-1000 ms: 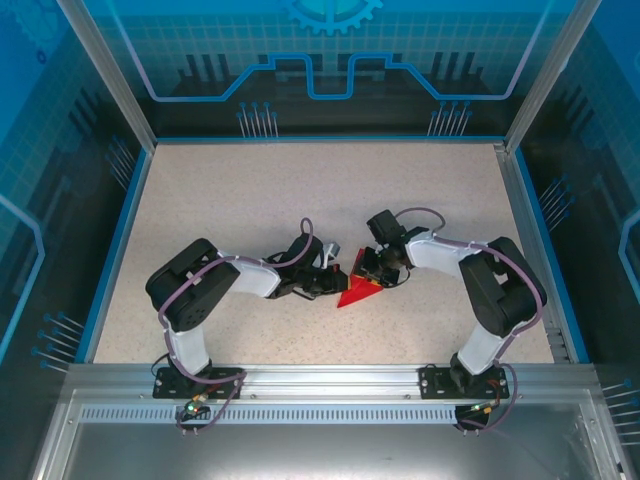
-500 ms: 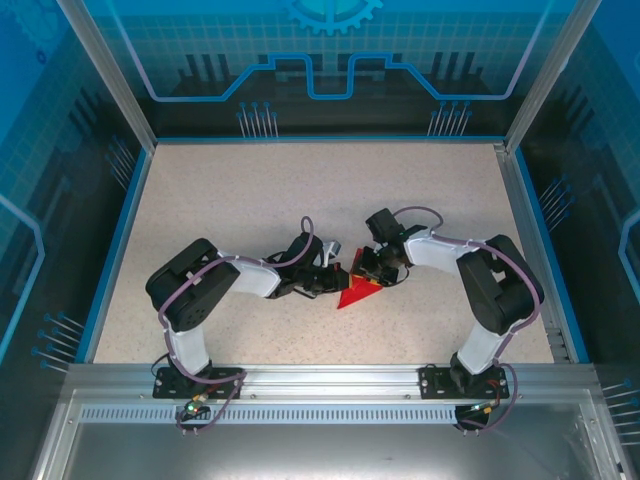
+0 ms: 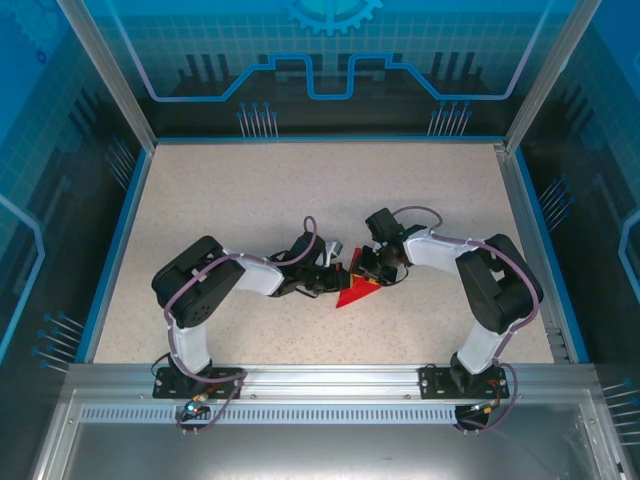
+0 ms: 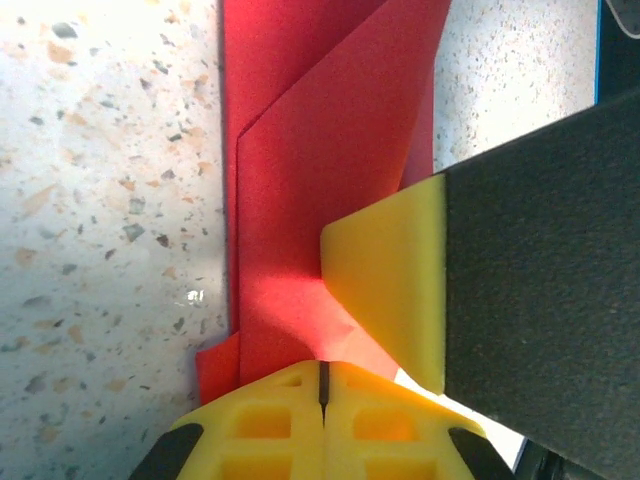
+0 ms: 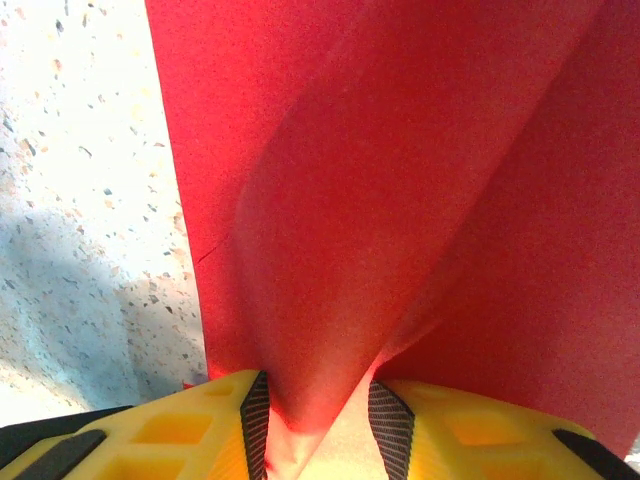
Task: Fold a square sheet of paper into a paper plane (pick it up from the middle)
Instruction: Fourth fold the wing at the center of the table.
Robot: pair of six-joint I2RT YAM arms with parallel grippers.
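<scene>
The square sheet of paper (image 3: pixel 352 293) is bright red and folded into a small triangle, lying on the speckled table (image 3: pixel 240 200) between the two grippers. My left gripper (image 3: pixel 336 274) meets it from the left; in the left wrist view its yellow fingertips (image 4: pixel 275 395) are shut, with their tips against the layered paper (image 4: pixel 320 180). My right gripper (image 3: pixel 368 274) comes in from the right, and one of its yellow fingers (image 4: pixel 390 280) rests on the paper. In the right wrist view a raised fold of the paper (image 5: pixel 380 180) narrows down between the jaws of the right gripper (image 5: pixel 318 425), which are partly open.
Blue rails (image 3: pixel 120 240) and transparent walls enclose the table on the left, back and right. A metal ledge (image 3: pixel 330 375) with both arm bases runs along the near edge. Bare tabletop lies behind and to both sides of the arms.
The left arm's elbow has shifted slightly to the right. The paper and both grippers stay in about the same place.
</scene>
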